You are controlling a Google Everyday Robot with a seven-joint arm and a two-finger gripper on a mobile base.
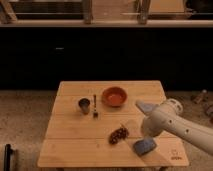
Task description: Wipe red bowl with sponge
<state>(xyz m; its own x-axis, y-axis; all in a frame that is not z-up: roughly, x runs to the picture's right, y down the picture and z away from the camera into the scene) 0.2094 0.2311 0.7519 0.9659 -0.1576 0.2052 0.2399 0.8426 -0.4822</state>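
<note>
The red bowl (pixel 114 96) sits on the wooden table (pixel 75 145), right of centre towards the back. The dark-blue sponge (pixel 144 146) lies on the table near the front right edge. My white arm reaches in from the right. Its gripper (pixel 146 133) is at the arm's lower end, just above the sponge and well in front of the bowl. Most of the gripper is hidden by the arm's body.
A small dark cup (pixel 84 105) and a fork (pixel 94 106) stand left of the bowl. A bunch of dark grapes (pixel 118 134) lies left of the sponge. A pale grey-blue cloth (pixel 144 106) lies right of the bowl, partly behind the arm.
</note>
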